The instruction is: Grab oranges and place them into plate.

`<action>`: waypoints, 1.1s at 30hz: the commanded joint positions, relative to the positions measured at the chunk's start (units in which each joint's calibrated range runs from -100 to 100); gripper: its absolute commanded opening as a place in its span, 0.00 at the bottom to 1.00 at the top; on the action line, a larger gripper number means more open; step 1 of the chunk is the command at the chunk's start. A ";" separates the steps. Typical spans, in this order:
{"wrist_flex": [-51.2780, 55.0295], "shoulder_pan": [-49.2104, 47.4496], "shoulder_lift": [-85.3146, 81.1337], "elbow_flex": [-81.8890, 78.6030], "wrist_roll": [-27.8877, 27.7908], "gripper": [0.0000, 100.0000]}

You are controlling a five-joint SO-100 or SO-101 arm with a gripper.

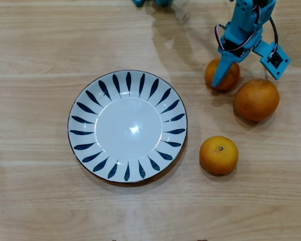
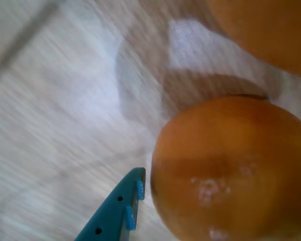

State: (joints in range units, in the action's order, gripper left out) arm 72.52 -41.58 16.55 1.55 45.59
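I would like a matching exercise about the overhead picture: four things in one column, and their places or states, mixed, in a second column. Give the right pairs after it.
Things:
1. round white ceramic plate with dark blue leaf strokes
2. small orange under the blue gripper
3. larger orange
4. orange with a dark stem dot

Places or states:
A. lowest fruit, just right of the plate
B. farthest right, beside the arm
C. empty, in the middle of the wooden table
D. partly covered by a blue finger

Pairs: 1-C, 2-D, 3-B, 4-A
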 commanded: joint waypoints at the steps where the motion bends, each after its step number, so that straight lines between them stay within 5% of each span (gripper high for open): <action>1: -0.80 1.74 0.78 2.30 0.41 0.40; 15: -0.89 2.55 1.54 2.30 0.46 0.22; 33: 7.28 6.34 -20.52 1.39 -1.32 0.22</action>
State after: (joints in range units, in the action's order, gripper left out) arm 79.16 -39.05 5.04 1.99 45.59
